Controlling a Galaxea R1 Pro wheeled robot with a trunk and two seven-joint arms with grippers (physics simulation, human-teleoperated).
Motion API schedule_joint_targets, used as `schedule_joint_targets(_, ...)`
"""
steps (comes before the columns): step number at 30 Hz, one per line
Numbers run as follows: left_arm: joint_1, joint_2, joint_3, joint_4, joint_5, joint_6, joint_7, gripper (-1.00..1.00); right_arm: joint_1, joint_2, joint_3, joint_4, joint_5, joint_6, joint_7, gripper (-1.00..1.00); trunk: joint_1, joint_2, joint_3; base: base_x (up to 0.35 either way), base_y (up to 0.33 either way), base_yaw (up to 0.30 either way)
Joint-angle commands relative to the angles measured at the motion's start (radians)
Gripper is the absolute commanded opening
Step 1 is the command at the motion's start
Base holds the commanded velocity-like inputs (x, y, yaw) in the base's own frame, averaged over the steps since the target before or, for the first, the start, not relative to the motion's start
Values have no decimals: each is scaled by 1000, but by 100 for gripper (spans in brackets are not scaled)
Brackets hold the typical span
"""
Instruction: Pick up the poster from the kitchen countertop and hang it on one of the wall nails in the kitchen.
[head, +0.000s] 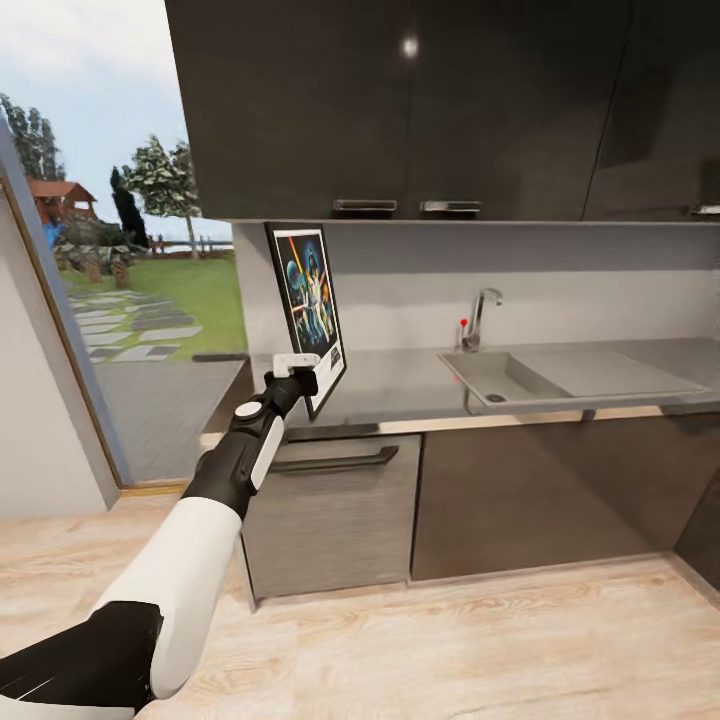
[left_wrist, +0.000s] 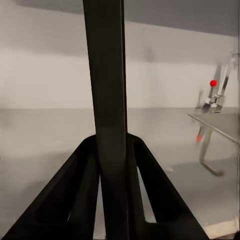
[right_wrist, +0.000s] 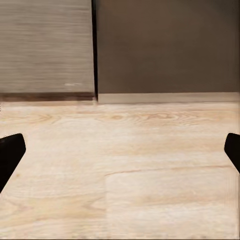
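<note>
The poster (head: 308, 300) is held upright by the left gripper (head: 297, 366), clamped low on its near side edge, above the left end of the table (head: 400, 385). Whether the bottom corner touches the table top cannot be told. The poster is turned edge-on toward the wall, with its picture side facing the sink (head: 520, 378). In the left wrist view the black frame edge (left_wrist: 107, 100) is seen pinched between the two dark fingers (left_wrist: 75, 200), running straight up through the middle; the tap (left_wrist: 220, 95) with its red dot is visible beyond, blurred.

The right gripper (right_wrist: 120, 150) is pointed down at the wooden floor (right_wrist: 125, 165), fingers spread wide apart at the frame edges, nothing held between them. Dark cabinet fronts (right_wrist: 165, 45) and a grey striped panel (right_wrist: 45, 45) are seen past it.

Upper cabinets (head: 400, 100) hang above the light-grey wall (head: 520, 270). A garden is seen through the opening at the left.
</note>
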Motion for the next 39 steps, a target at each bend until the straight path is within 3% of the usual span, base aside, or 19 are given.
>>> schedule_joint_targets(1, 0, 0, 1, -2, -4, 6, -1, -100, 0, 0, 0, -1, 1, -2, -1, 100, -1, -1, -1, -339, 0, 0)
schedule_joint_targets(8, 0, 0, 1, -2, -3, 6, -2, -100, 0, 0, 0, -1, 1, -2, -1, 100, -1, -1, -1, -340, 0, 0)
schedule_joint_targets(17, 0, 0, -10, -3, 41, 6, -23, -100, -1, 0, -1, -1, 1, -2, -1, 100, -1, -1, -1, -340, 0, 0)
schedule_joint_targets(19, 0, 0, -43, -4, 46, 9, -119, -100, -1, 0, -1, -1, 1, -2, -1, 100, -1, -1, -1, -339, 0, 0)
schedule_joint_targets(21, 0, 0, -52, -5, 61, 30, -208, -100, -1, 0, -1, -1, 1, -2, -1, 100, -1, -1, -1, -338, 0, 0)
schedule_joint_targets(24, 0, 0, -58, -21, 102, 90, -397, -100, -1, -1, -2, -2, 1, -2, 0, 100, -1, -1, -1, -253, 0, 0)
schedule_joint_targets(28, 0, 0, -59, -31, 117, 112, -547, -100, 0, -1, -2, -3, 1, -2, 1, 100, -1, -1, -1, -107, 0, 0)
schedule_joint_targets(31, 5, 0, -63, -69, 124, 119, -760, -100, 0, -3, -4, -23, 1, 0, 2, 100, -1, -1, -1, -31, 0, 0)
schedule_joint_targets(34, 51, 0, -73, -130, 125, 121, -905, -100, 0, -15, -13, -74, 1, 3, 4, 100, -1, -1, -1, -9, 0, 0)
schedule_joint_targets(36, 87, 0, -76, -172, 125, 122, -979, -100, 0, -21, -24, -121, 1, 14, 5, 100, -1, -1, -1, -3, 0, 0)
schedule_joint_targets(39, 120, 0, -77, -207, 124, 123, -1042, -100, 0, -24, -30, -166, 1, 52, 7, 100, -1, -1, -1, -2, 0, 0)
